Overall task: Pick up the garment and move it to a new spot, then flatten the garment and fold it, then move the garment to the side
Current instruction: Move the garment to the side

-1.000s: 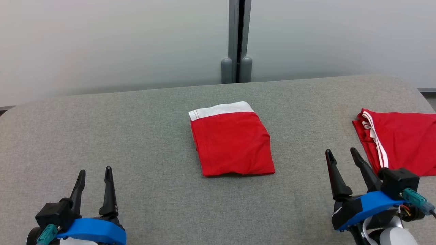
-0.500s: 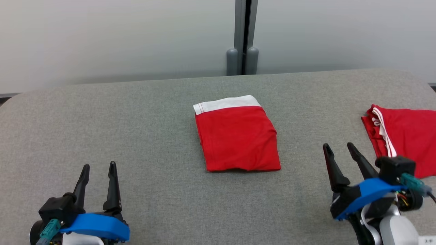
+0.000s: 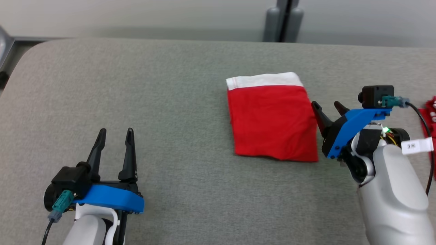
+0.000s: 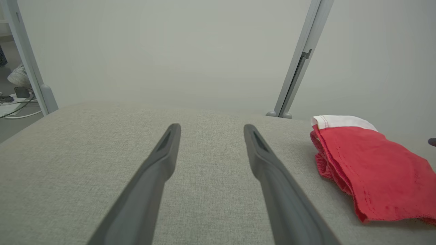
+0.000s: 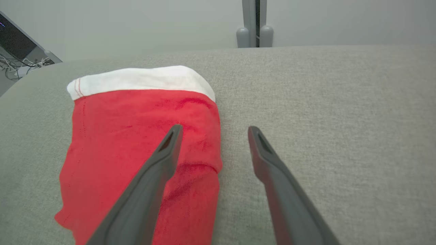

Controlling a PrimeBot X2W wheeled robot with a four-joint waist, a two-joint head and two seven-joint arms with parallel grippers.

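Observation:
The garment (image 3: 272,119) lies folded into a red rectangle with a white waistband at its far end, right of the middle of the grey padded table (image 3: 170,85). My right gripper (image 3: 327,107) hovers open at the garment's right edge, with nothing between its fingers. In the right wrist view the garment (image 5: 136,136) lies under the left finger, and the right gripper (image 5: 213,131) straddles its right border. My left gripper (image 3: 114,131) stands open and empty over bare table at the near left. The left wrist view has the left gripper (image 4: 211,127) with the garment (image 4: 368,163) off to its right.
A second red piece of clothing (image 3: 430,112) peeks in at the right edge, behind my right arm's cable. A grey post (image 3: 284,20) stands behind the table. The table's rounded left corner (image 3: 20,58) is near a cluttered floor area.
The head camera has turned, shifting the whole picture right and up. My right gripper has advanced toward the garment's right edge. The left gripper has hardly moved, and the garment lies as before.

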